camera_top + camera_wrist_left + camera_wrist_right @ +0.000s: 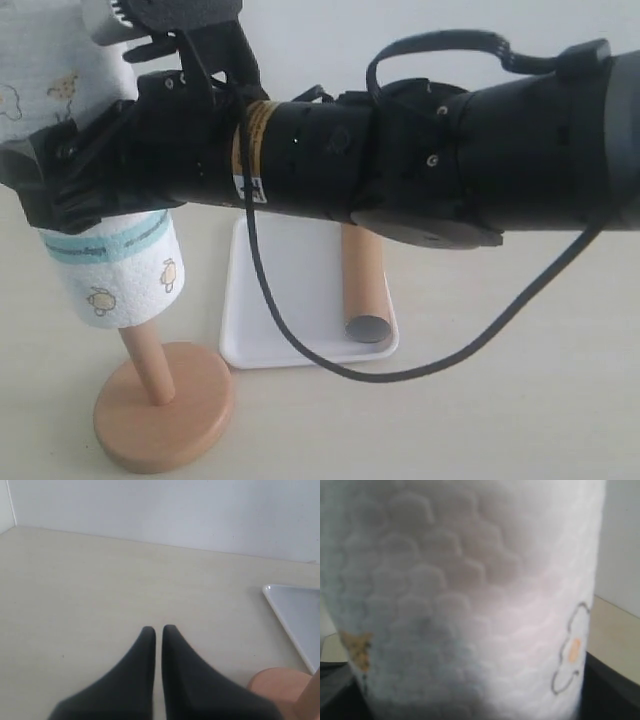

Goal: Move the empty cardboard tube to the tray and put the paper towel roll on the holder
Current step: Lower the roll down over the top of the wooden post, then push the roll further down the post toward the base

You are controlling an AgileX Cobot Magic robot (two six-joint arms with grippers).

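Note:
The paper towel roll [125, 275], white with small cartoon prints and a teal band, sits tilted over the dowel of the wooden holder [165, 405], its lower end well above the disc base. My right gripper [70, 185] reaches across from the right and is shut on the roll. That roll [470, 590] fills the right wrist view. The empty cardboard tube [365, 290] lies in the white tray [290, 300]. My left gripper [158, 629] is shut on nothing, well above bare table near the holder's base [275, 685] and a corner of the tray [295, 610].
The right arm's black body [450, 150] and its cable [300, 340] span the scene above the tray. A pale wall stands behind the table.

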